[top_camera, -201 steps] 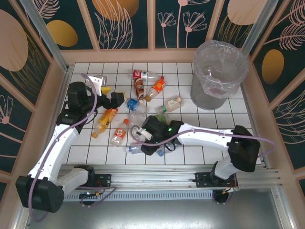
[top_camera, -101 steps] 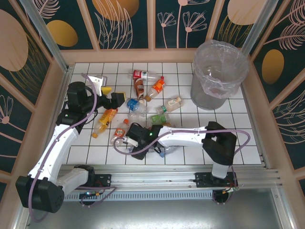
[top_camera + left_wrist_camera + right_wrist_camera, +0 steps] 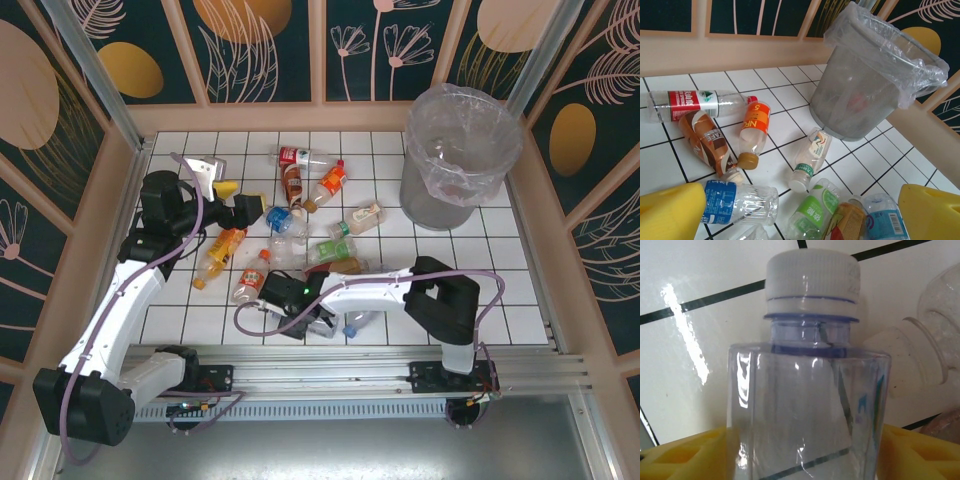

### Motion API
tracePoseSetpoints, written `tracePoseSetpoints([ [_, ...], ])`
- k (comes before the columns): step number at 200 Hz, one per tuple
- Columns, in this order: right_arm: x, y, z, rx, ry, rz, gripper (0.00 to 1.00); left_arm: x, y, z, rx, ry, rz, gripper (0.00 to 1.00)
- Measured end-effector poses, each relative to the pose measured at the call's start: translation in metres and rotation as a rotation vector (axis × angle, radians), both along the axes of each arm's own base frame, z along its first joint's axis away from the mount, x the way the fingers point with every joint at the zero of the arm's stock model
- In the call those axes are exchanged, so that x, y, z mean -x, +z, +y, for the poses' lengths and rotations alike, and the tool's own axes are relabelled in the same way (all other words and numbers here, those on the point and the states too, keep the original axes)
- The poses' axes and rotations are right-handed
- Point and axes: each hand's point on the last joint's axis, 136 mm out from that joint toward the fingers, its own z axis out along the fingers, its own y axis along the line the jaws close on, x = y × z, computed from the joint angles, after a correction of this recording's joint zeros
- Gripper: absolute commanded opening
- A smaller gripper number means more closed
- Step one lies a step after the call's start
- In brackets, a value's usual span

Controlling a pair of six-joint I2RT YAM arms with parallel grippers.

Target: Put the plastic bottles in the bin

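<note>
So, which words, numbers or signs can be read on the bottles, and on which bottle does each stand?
"NR" and "5": orange-label bottle.
"AFE", part of a word, uncertain: brown-label bottle.
Red-label bottle: white characters, too small to read.
Blue-label bottle: white characters, blurred.
Green-label bottle: print blurred.
Clear white-cap bottle: no text readable.

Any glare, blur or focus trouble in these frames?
Right wrist: sharp, with a bright glare streak on the tile beside the clear bottle, whose wall carries reflections. Left wrist: crisp bottles, highlights on the crinkled bag over the bin. Top external: even light, no motion blur.
</note>
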Motion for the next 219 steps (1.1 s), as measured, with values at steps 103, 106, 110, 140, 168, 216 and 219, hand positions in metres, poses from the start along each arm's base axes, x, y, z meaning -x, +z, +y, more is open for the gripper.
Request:
tracePoseSetpoints([
  [103,0.002,0.02,0.011,-0.08,-0.004,0.015,0.56,0.007,0.017,-0.012,0.072,-0.079,-0.041,0.99],
  [106,0.003,0.022,0.011,-0.088,-0.005,0.016,0.56,0.007,0.018,-0.012,0.077,-0.083,-0.044,0.99],
  [110,0.002,0.027,0.012,-0.104,-0.01,0.015,0.56,0.007,0.02,-0.013,0.086,-0.088,-0.047,0.99],
  [140,-0.006,0.071,0.017,-0.263,-0.06,0.008,0.56,0.005,0.039,-0.017,0.146,-0.104,-0.083,0.99],
  [168,-0.022,0.103,0.011,-0.394,-0.135,-0.002,0.56,-0.004,0.069,-0.018,0.206,-0.1,-0.134,0.99],
  [216,-0.056,0.137,-0.013,-0.533,-0.276,-0.016,0.56,0.003,0.109,-0.032,0.27,-0.23,-0.218,0.99],
  [219,-0.059,0.14,-0.016,-0.542,-0.289,-0.019,0.56,0.004,0.109,-0.033,0.271,-0.238,-0.217,0.99],
])
